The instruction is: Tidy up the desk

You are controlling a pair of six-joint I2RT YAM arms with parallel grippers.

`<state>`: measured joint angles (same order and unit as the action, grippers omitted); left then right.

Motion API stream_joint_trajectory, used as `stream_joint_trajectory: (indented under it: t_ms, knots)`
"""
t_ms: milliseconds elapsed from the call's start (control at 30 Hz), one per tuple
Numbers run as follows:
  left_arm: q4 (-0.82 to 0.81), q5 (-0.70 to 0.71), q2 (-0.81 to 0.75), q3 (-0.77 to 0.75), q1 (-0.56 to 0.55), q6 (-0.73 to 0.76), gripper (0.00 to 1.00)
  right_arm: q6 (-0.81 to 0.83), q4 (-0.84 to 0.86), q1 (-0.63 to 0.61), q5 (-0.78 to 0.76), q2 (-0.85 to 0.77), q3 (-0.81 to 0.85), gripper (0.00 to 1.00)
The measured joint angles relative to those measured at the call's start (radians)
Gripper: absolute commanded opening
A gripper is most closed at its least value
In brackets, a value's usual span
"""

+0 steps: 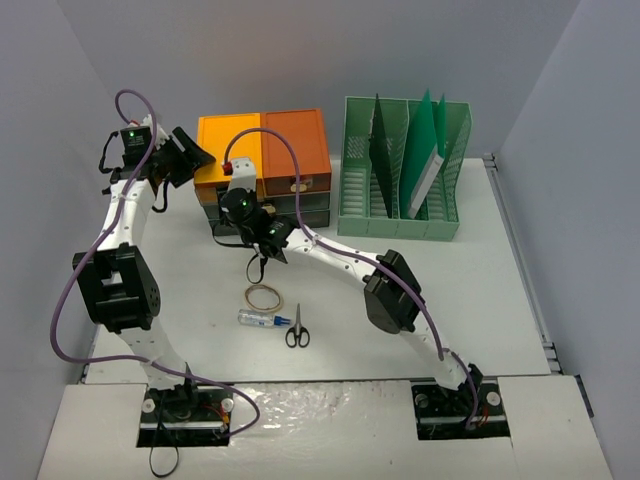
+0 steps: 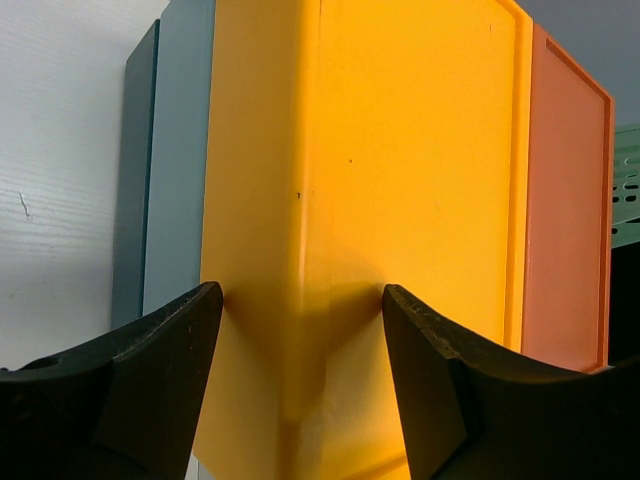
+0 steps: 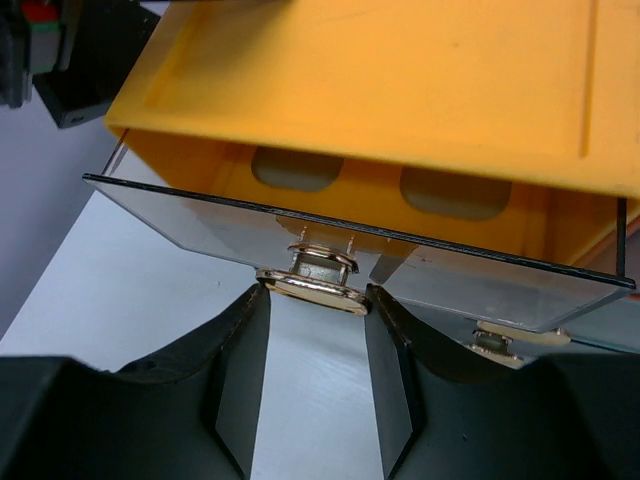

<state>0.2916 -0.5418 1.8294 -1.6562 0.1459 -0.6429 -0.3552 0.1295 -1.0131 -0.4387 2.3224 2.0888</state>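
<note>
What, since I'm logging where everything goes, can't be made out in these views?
Drawer inside: right wrist view, hidden by the drawer unit above and glare on its clear front.
Right gripper, shut on the drawer handle: top view, covered by its own wrist.
Bottle label: top view, too small.
Left gripper: left wrist view, contact with the drawer unit unclear.

Our left arm [image 1: 118,285] rises along the left of the yellow drawer unit [image 1: 228,140] with its elbow bent. It holds the left gripper [image 2: 300,290] at the unit's left corner edge, jaws apart. Our right arm [image 1: 390,292] stretches in low from the right to the unit's front. There the right gripper [image 3: 318,297] pinches the top drawer's metal pull [image 3: 320,264] between its fingertips.
</note>
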Motion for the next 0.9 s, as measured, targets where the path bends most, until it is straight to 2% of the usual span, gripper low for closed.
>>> stream_joint_trajectory:
  t_ms: [433,833,867,900]
  knots:
    - [-0.001,0.001,0.000,0.000,-0.001,0.003,0.60,-0.013,-0.045,-0.061,-0.027,-0.133,-0.180,0.00]
    - [-0.001,0.001,0.000,0.000,-0.001,0.003,0.60,-0.019,-0.087,-0.135,-0.004,-0.152,-0.206,0.00]
    - [-0.001,0.001,0.000,0.000,-0.001,0.003,0.60,-0.020,-0.092,-0.136,-0.004,-0.152,-0.207,0.01]
    - [-0.001,0.001,0.000,0.000,-0.001,0.003,0.60,-0.022,-0.097,-0.137,-0.004,-0.154,-0.208,0.07]
